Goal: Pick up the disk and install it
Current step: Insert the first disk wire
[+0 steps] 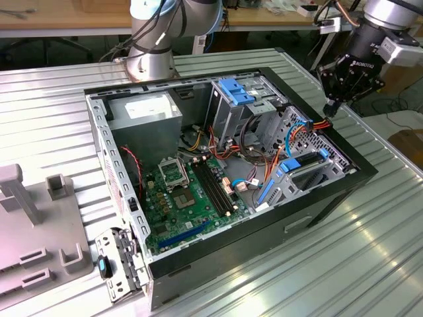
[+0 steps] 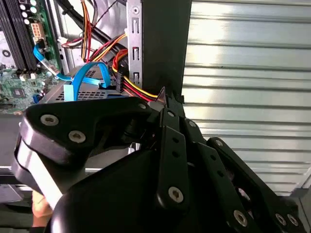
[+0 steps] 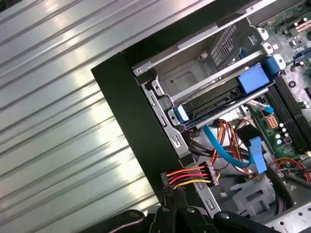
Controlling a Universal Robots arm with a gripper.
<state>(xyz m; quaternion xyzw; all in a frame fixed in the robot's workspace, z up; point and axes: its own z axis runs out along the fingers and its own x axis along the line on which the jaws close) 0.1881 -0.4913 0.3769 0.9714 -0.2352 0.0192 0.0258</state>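
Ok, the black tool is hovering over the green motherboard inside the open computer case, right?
No. The exterior view shows the black tool at the rim of the open black computer case, on the exterior view's right, shut on the red, yellow and black wire bundle, not over the green motherboard.

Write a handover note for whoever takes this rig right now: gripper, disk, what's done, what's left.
Gripper: jaws shut, apparently pinching the power connector above the computer case edge.
Disk: lying in the drive cage inside the case, blue rails on, apart from the gripper.
Done: disk is placed in the cage.
Left: the connector is not plugged into the disk; I cannot tell whether the disk is fully seated.
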